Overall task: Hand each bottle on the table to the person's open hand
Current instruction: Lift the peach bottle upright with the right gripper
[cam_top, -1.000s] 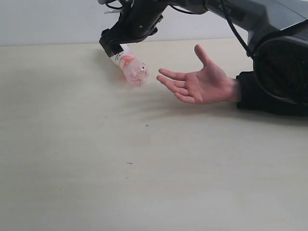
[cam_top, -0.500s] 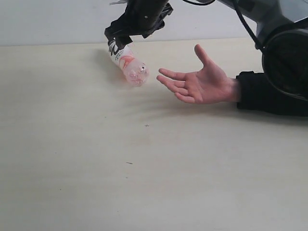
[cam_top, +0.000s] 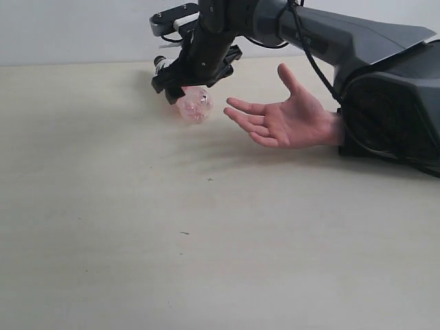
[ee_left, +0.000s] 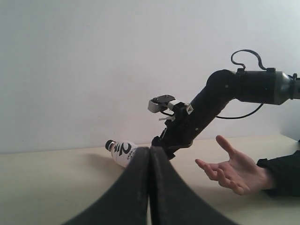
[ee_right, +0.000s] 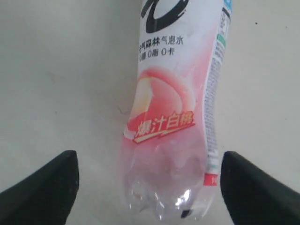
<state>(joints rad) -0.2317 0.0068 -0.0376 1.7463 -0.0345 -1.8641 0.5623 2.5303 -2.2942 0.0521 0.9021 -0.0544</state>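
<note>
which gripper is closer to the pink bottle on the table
Right. The right gripper has open fingers either side of the bottle; the left gripper sits shut, well back from it.

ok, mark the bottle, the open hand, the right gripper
bottle [ee_right: 173,117], right wrist view, peach picture on its label.
open hand [cam_top: 289,124], exterior view, middle of the palm.
right gripper [ee_right: 148,157], right wrist view, midway between its fingertips.

Pinkish bottle, black cap, lying on side on cream table; open hand palm-up just beside.
</note>
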